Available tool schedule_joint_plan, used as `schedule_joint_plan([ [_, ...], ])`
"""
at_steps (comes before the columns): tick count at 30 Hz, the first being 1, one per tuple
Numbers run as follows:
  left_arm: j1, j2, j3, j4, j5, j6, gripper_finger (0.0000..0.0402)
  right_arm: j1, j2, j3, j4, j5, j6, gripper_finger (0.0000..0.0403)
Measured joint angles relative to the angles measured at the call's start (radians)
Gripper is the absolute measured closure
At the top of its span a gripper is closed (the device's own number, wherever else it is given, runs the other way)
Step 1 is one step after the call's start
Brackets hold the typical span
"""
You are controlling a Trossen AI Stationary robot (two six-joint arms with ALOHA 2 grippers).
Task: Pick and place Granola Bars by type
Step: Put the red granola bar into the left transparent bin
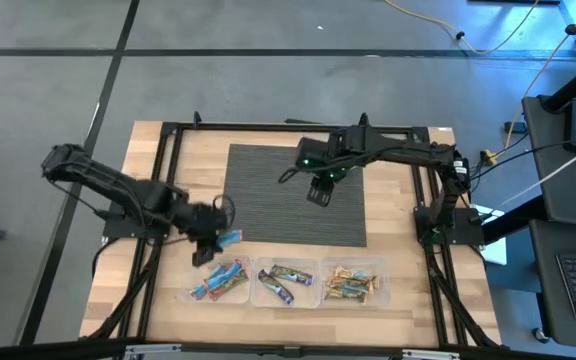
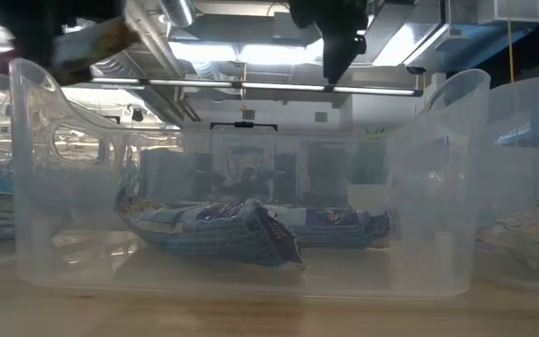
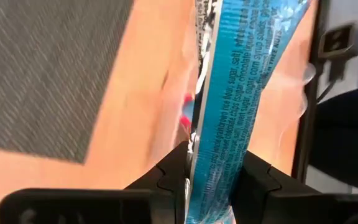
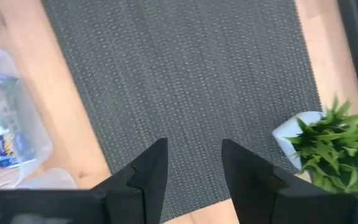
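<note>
Blue bar pinched in the left hand, lower left of the high view, just above the left bin. Right hand open, empty, over the grey mat at centre. Three bins along the bottom already sorted: blue, purple, tan. Mat looks bare, so probably the last drop.

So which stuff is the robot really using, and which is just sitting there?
Using:
- blue bar in the left tool
- three clear bins with sorted bars
- right tool, open above the mat

Just sitting there:
- potted plant
- grey mat
</note>
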Motion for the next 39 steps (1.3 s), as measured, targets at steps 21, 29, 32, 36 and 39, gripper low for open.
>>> schedule_joint_plan([
  [21,-0.229,0.378,0.000,0.017,-0.011,-0.335,0.0318,0.325,0.000,0.000,-0.003,0.135,0.227,0.0249],
  [29,-0.229,0.381,0.000,0.018,-0.007,-0.390,0.0318,0.412,0.000,0.000,-0.003,0.155,0.265,0.0249],
  [32,-0.229,0.381,0.000,0.019,-0.008,-0.415,0.0318,0.429,0.000,0.000,-0.003,0.173,0.265,0.0249],
  [36,-0.229,0.381,0.000,0.021,-0.008,-0.414,0.0317,0.436,0.000,0.000,-0.003,0.175,0.266,0.0249],
  [39,-0.229,0.381,0.000,0.032,0.000,-0.402,0.0304,0.436,0.000,0.000,-0.020,0.175,0.266,0.0249],
])
